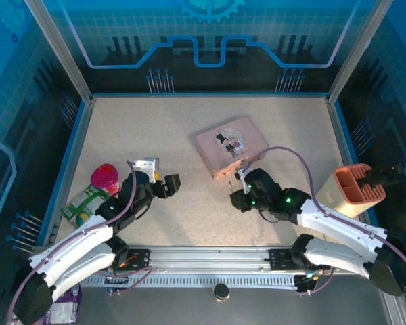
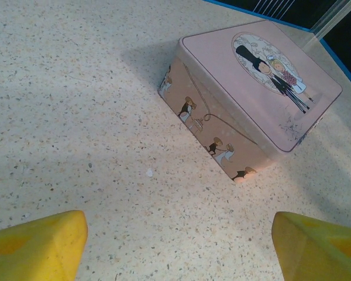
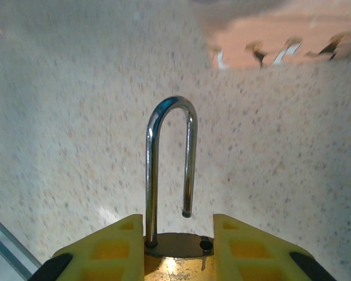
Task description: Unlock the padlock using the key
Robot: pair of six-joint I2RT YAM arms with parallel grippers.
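Padlock (image 3: 171, 244), brass body, glossy U-shaped shackle, in the yellow-fingered grip of the right hand (image 3: 178, 234); left hand (image 2: 178, 246) wide open.

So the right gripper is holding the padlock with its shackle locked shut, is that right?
Not quite. The right gripper does hold the padlock, but its shackle is open: the free end hangs clear of its hole in the body, as the right wrist view shows.

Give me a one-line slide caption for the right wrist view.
Right gripper clamps the padlock body, shackle's free end out of its hole, above the speckled table; pink tin blurred behind.
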